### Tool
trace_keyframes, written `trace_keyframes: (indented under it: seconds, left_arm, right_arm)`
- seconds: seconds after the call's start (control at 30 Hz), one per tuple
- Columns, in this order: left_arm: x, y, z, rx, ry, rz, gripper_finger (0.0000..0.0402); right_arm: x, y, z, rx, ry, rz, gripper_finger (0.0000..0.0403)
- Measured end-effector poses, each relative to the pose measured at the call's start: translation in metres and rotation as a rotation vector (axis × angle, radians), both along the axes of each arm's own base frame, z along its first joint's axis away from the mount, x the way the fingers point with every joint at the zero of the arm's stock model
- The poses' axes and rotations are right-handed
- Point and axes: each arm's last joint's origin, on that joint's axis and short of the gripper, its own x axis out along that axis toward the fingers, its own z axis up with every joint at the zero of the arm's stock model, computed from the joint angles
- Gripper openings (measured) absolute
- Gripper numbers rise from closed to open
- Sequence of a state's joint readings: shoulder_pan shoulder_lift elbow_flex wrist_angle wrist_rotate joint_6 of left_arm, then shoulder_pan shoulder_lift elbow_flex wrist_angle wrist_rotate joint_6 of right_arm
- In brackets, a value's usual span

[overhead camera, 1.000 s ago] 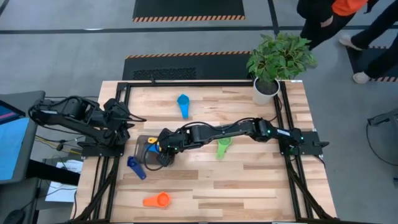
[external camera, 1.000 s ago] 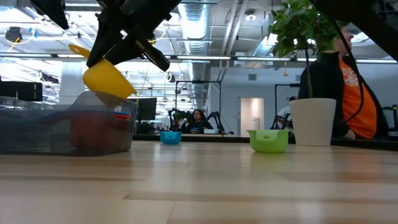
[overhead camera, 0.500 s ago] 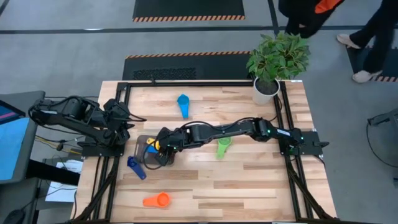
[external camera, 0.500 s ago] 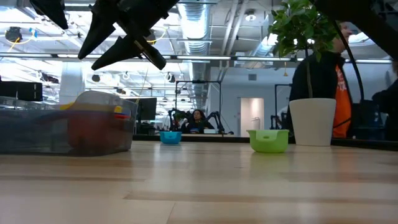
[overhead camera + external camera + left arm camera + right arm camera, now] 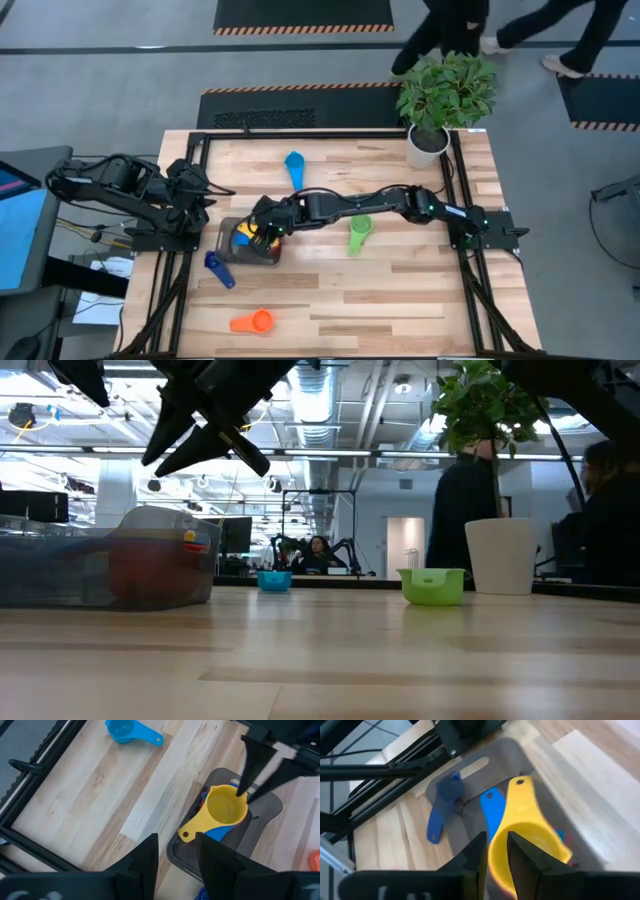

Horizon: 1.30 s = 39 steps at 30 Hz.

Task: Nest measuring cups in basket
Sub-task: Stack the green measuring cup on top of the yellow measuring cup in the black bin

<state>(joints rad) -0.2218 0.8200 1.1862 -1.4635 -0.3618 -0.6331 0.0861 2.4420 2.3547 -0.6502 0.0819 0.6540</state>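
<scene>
At the left of the table in the high view, the basket (image 5: 247,243) sits near the left edge, and the right gripper (image 5: 262,224) hangs just above it at the end of its long arm, stretched across from the right side. Its two dark fingers (image 5: 205,445) are parted with nothing between them, as the low view's upper left shows. The yellow cup (image 5: 226,808) lies in the basket on top of the blue cup (image 5: 492,811), its handle within the rim. Something red (image 5: 140,572) shows through the basket's wall in the low view.

The dark blue cup (image 5: 217,268) lies on the wood just beside the basket, toward the lower left of the high view. The orange cup (image 5: 253,321) is near the bottom edge, well apart from the rest. The light blue cup (image 5: 294,167) rests in the upper middle of the table, and the green cup (image 5: 358,236) lies under the right arm, right of centre.

The left gripper (image 5: 176,851) waits over the table's left edge, its fingers a little apart and holding nothing.

A white plant pot (image 5: 428,145) stands at the table's upper right corner. People (image 5: 470,25) walk past beyond it.
</scene>
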Motion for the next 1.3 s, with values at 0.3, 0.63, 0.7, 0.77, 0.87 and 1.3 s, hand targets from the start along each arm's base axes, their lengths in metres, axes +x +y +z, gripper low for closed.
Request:
trace_keyframes:
  seconds: [0.3,0.63,0.7,0.77,0.87,1.3]
  left_arm:
    - [0.000,0.000,0.000,0.000,0.000,0.000,0.0118]
    - [0.001,0.000,0.000,0.007,-0.011,0.009,0.0118]
    - [0.001,0.000,0.000,0.008,-0.012,0.010,0.0118]
    - [0.001,0.000,0.001,0.008,-0.018,0.014,0.0118]
    - [0.001,0.000,0.001,0.004,-0.021,0.022,0.0118]
    - [0.004,0.000,0.000,0.016,-0.012,0.027,0.0118]
  right_arm:
    - [-0.014,-0.025,0.020,-0.049,0.057,0.002,0.0029]
    - [-0.076,-0.037,0.068,-0.301,0.345,-0.112,0.0008]
    - [-0.079,-0.042,0.069,-0.296,0.364,-0.134,0.0010]
    - [-0.083,-0.043,0.067,-0.285,0.412,-0.125,0.0016]
    - [-0.097,-0.037,0.062,-0.262,0.563,-0.104,0.0026]
    - [-0.119,0.027,0.047,-0.273,0.712,-0.071,0.0013]
